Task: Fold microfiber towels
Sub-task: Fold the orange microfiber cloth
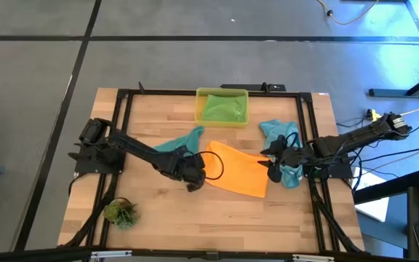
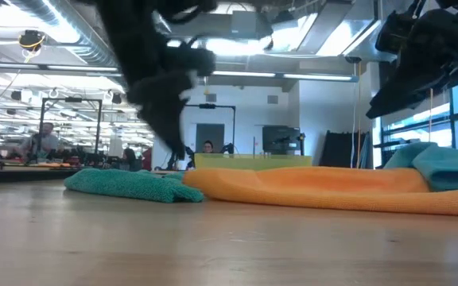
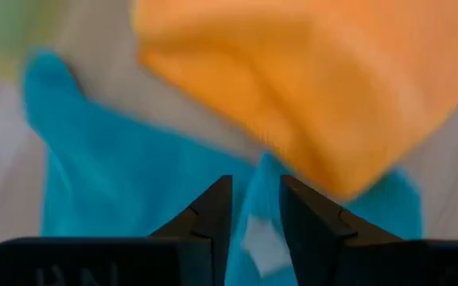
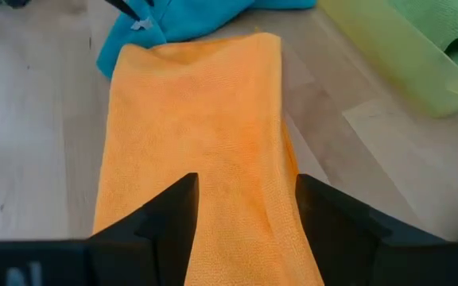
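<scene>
While the left gripper [image 3: 255, 181] sits at about 9 o'clock of the table's middle, its two dark fingers are partly open just above the first teal-blue microfiber towel [image 1: 180, 142], with a small white tag showing in the narrow gap between them. That soft cloth lies rumpled on the pale wooden table [image 1: 195, 218], trailing off toward 10 o'clock from the gripper.

Four towels can be counted. The single orange square microfiber towel [image 1: 238, 171] lies at the table's centre, folded over on itself into a flat oblong, its near edge touching the first teal-blue towel. The single green microfiber towel [image 1: 222, 109] rests inside the one yellow translucent plastic bin [image 1: 198, 105], which stands at 12 o'clock by the far edge. The second teal-blue microfiber towel [image 1: 278, 131] is heaped at roughly 2 o'clock, just beside the orange one.

The right gripper [image 4: 245, 179] hangs at 3 o'clock, over the orange towel's right end, its fingers spread wide and grasping nothing; the orange cloth shows below, between them. The second teal-blue towel lies partly under that arm.

One small green plant tuft [image 1: 121, 212] sits at 8 o'clock, well apart from all the cloths. Two dark arms reach in, one from each side.
</scene>
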Robot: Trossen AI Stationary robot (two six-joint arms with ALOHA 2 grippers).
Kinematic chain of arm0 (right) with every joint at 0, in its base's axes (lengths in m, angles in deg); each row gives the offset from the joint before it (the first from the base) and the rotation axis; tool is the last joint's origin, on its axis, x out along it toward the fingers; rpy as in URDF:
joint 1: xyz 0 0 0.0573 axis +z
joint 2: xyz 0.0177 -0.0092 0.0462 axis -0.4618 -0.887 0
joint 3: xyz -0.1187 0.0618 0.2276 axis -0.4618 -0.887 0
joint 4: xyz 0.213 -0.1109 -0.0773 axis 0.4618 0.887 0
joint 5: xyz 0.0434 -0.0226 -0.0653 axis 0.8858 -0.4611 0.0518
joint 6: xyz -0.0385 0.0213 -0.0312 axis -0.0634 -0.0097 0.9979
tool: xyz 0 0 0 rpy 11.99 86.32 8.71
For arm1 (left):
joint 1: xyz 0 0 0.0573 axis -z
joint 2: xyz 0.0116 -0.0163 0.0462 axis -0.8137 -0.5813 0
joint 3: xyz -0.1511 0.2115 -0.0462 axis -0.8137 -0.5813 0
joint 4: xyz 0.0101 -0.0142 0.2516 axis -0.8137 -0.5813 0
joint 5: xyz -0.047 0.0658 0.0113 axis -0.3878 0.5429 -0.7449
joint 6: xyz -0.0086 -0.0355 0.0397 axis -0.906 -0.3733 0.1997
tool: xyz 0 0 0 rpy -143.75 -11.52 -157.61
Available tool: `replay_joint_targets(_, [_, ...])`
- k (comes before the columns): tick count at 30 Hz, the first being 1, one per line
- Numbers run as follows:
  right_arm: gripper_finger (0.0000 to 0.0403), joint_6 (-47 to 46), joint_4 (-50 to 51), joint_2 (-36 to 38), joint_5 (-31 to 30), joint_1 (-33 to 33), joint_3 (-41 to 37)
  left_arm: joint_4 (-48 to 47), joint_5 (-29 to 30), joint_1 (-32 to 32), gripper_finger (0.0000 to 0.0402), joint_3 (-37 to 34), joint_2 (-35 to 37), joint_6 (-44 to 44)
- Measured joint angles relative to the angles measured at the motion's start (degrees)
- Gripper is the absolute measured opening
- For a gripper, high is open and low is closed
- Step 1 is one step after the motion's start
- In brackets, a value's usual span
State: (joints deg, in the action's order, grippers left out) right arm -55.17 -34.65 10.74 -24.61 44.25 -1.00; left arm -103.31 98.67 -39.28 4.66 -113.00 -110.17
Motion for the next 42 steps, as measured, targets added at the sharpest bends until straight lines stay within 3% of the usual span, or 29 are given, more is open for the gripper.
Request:
replay_joint_targets(7, [0.0213,0.02,-0.08,-0.15,0.0,-0.01,0.0,-4.41,-9.43,-0.62,0.0096,-9.71,0.48,-9.04])
replay_joint_targets(11, [0.0213,-0.2,-0.21,-0.15,0.0,-0.02,0.0,-22.81,-9.25,-0.22,0.0096,-10.38,0.74,-19.35])
replay_joint_targets(14, [0.0213,-0.13,-1.49,-0.15,0.0,-0.02,0.0,-25.26,-4.13,1.11,0.0096,-7.39,3.59,-22.85])
replay_joint_targets(17, [0.0213,0.14,-3.95,-0.22,-0.02,-0.02,0.0,-20.74,3.72,2.73,0.0096,-5.42,5.99,-20.76])
replay_joint_targets(21, [0.0213,1.34,-6.76,-1.09,0.0,0.0,-0.02,-1.92,9.58,3.73,0.0096,-3.87,7.82,-10.34])
replay_joint_targets(25, [0.0213,1.53,-9.34,-4.72,0.7,-0.04,0.0,10.59,8.81,3.15,0.0096,-3.97,5.89,-2.64])
replay_joint_targets(34, [0.0213,2.82,-18.21,-17.69,1.59,-0.86,-0.05,20.78,0.65,1.15,0.0096,-4.1,-3.24,0.87])
replay_joint_targets(38, [0.0205,0.33,-16.63,-22.09,3.08,-4.82,-0.02,20.49,-0.52,0.81,0.0096,-4.1,-5.49,0.79])
replay_joint_targets(42, [0.017,0.35,-16.6,-26.49,4.83,-9.03,-0.11,17.86,-1.02,0.86,0.0096,-4.1,-5.57,-0.42])
